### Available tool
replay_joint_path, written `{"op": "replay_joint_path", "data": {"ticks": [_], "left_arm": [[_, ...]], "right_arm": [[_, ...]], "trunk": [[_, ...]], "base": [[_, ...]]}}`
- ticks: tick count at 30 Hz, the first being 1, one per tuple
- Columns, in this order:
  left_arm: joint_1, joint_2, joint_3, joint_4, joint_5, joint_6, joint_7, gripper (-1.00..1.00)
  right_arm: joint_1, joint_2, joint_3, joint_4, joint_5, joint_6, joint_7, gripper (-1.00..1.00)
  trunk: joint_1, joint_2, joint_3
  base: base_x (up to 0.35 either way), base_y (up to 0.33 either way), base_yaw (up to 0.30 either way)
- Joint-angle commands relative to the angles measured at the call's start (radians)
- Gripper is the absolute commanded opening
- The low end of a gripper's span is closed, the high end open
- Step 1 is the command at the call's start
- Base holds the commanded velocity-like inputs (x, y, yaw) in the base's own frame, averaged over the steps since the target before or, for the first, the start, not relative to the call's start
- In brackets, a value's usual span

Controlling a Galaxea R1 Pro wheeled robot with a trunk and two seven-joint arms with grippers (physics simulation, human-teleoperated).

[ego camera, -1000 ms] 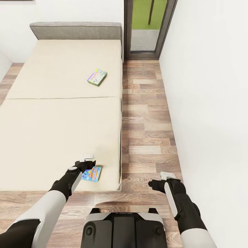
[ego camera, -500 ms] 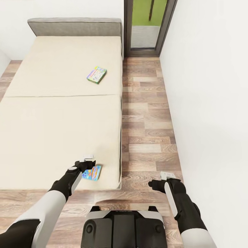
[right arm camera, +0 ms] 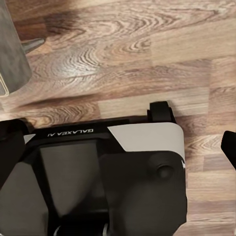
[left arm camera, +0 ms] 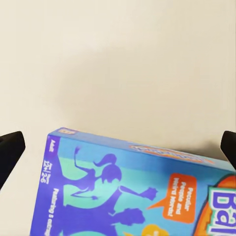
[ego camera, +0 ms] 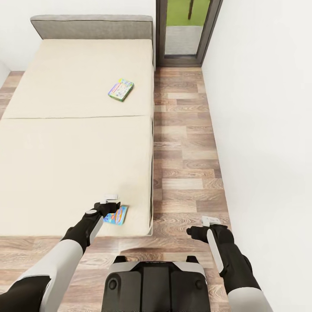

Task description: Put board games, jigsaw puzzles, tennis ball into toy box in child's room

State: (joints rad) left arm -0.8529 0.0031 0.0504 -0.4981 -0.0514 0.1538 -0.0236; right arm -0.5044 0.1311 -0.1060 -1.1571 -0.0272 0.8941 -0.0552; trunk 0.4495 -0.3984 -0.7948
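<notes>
Two board games lie on the beige bed (ego camera: 73,164). A mostly blue board game (ego camera: 117,215) sits at the bed's near right corner, and my left gripper (ego camera: 113,206) hovers open just over its left part. In the left wrist view the blue board game (left arm camera: 128,191) lies under and between the spread fingertips (left arm camera: 10,150), apart from them. A green and white board game (ego camera: 121,89) rests farther up the mattress, toward the headboard. My right gripper (ego camera: 190,231) hangs open over the wood floor, holding nothing. The table and the toy box are out of view.
The grey headboard (ego camera: 91,26) stands against the far wall beside a dark-framed window (ego camera: 186,30). A strip of plank floor (ego camera: 186,143) runs between the bed and the white wall (ego camera: 260,130). In the right wrist view, my own base (right arm camera: 108,167) is below the right gripper (right arm camera: 120,145).
The whole view has shifted: the bed and both games sit slightly higher in the picture. Both arms hold the same pose and both grippers stay open.
</notes>
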Motion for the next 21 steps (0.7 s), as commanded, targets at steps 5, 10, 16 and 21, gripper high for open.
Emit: {"op": "replay_joint_path", "data": {"ticks": [5,10,16,21], "left_arm": [[0.0,0.0,0.004,-0.002,-0.005,-0.001,-0.002,1.0],[0.0,0.0,0.004,-0.002,-0.005,-0.012,-0.002,1.0],[0.0,0.0,0.005,-0.002,-0.005,-0.015,-0.003,1.0],[0.0,0.0,0.005,-0.002,-0.005,-0.016,-0.002,1.0]], "right_arm": [[-0.001,0.001,-0.001,-0.001,-0.003,0.003,-0.005,1.0],[0.0,0.001,-0.001,-0.002,-0.003,0.003,-0.005,1.0],[0.0,0.001,-0.001,-0.003,-0.003,0.003,-0.005,1.0],[0.0,0.001,-0.001,-0.003,-0.003,0.003,-0.005,1.0]], "trunk": [[0.001,-0.002,-0.006],[0.001,-0.002,-0.007],[0.001,-0.002,-0.007],[0.001,-0.002,-0.007]], "base": [[0.0,0.0,0.0],[0.0,0.0,0.0],[0.0,0.0,0.0],[0.0,0.0,0.0]]}}
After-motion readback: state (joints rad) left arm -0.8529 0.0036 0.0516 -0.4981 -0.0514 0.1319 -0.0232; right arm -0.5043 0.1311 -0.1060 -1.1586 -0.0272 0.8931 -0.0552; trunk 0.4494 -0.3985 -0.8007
